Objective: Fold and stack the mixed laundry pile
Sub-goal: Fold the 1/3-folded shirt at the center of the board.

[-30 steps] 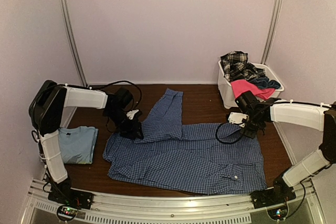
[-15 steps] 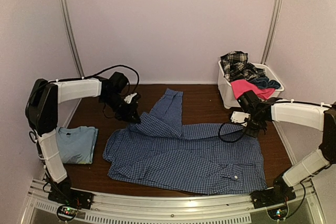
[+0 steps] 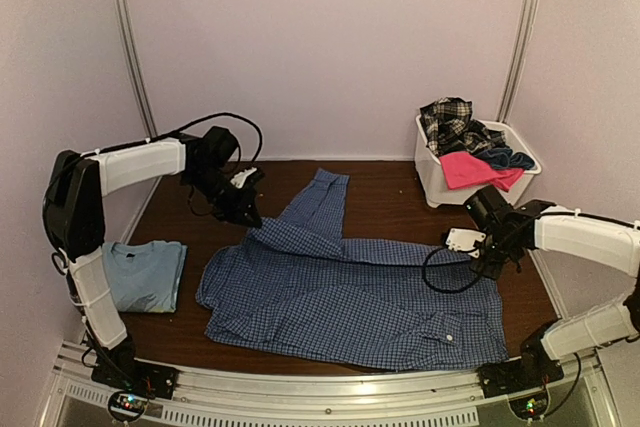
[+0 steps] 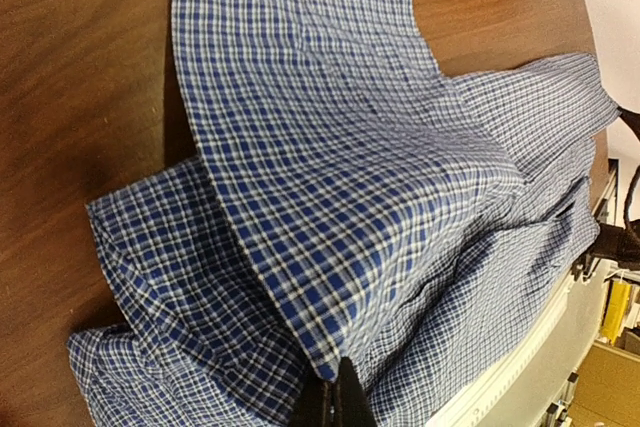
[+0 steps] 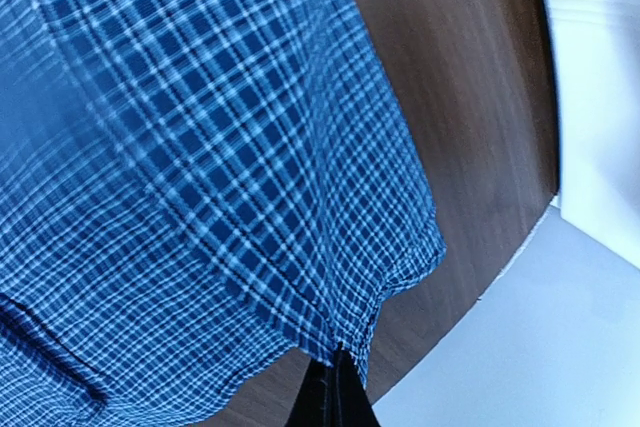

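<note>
The blue small-check button shirt [image 3: 350, 297] lies spread across the middle of the brown table [image 3: 390, 197], one sleeve reaching toward the back. My left gripper [image 3: 247, 216] is shut on the shirt's left shoulder edge and holds a fold of it off the table. In the left wrist view the jaws [image 4: 340, 392] pinch the corner of that raised fold [image 4: 330, 177]. My right gripper [image 3: 488, 264] is shut on the shirt's right edge. The right wrist view shows the cloth [image 5: 180, 147] hanging from the closed jaws [image 5: 335, 377]. A folded light blue T-shirt [image 3: 145, 273] lies at the left.
A white basket [image 3: 432, 175] stands at the back right. It holds a black-white plaid piece [image 3: 447, 117], a hot pink piece [image 3: 475, 167] and dark navy cloth [image 3: 505, 157]. Black cables loop beside both wrists. Metal rails run along the table's near edge [image 3: 330, 387].
The left gripper shut on the shirt's edge and lifted it. The right gripper, still shut on the cloth, moved right and nearer.
</note>
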